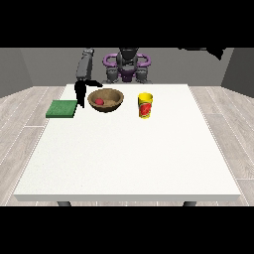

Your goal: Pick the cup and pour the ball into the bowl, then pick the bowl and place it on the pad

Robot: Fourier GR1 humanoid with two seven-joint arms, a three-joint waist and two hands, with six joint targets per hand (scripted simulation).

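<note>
Now the robot hand at the view's left is hanging just beside the wooden bowl, its thumb reaching toward the rim; whether it is grasping I cannot tell. The red ball is already lying inside the bowl. On its other side the green pad is waiting. Beyond the bowl, the yellow cup is standing upright on the worktop.
</note>
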